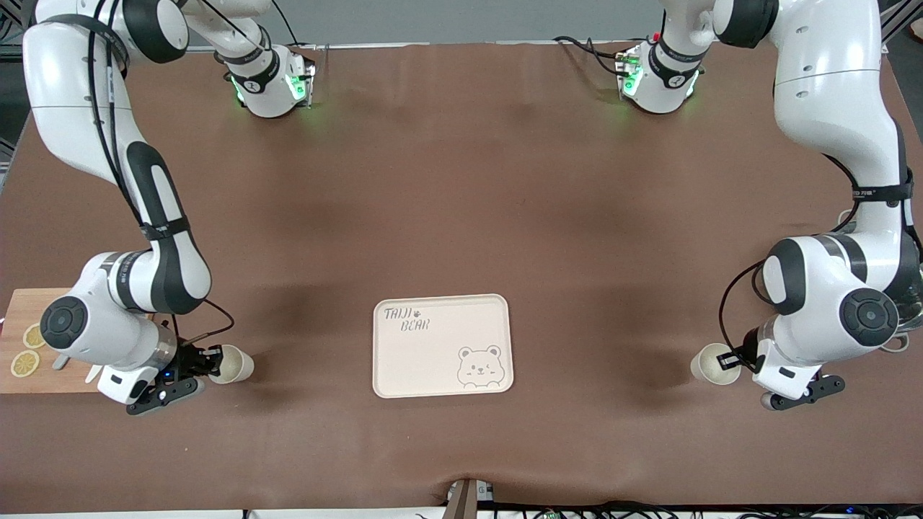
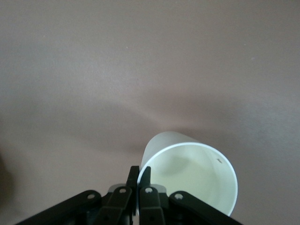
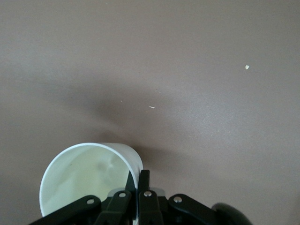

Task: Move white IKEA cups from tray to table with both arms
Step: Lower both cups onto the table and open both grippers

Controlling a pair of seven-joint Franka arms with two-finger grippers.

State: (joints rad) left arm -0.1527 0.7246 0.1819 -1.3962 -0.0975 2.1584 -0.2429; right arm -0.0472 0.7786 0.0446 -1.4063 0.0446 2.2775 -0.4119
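Note:
Two cream-white cups show. My right gripper [image 1: 211,362] is shut on the rim of one cup [image 1: 236,364], one finger inside and one outside, low over the brown cloth toward the right arm's end; the right wrist view shows this gripper [image 3: 138,180] and its cup [image 3: 84,180]. My left gripper [image 1: 733,358] is shut the same way on the other cup [image 1: 712,363] toward the left arm's end, and the left wrist view shows that gripper [image 2: 139,176] and cup [image 2: 194,176]. I cannot tell whether either cup touches the cloth. The bear-printed tray [image 1: 433,360] lies between them and holds nothing.
A wooden board [image 1: 29,317] with lemon slices [image 1: 24,363] lies at the right arm's end, partly under the right arm. A greyish round thing [image 1: 895,344] at the left arm's end is mostly hidden by the left arm. Brown cloth covers the table.

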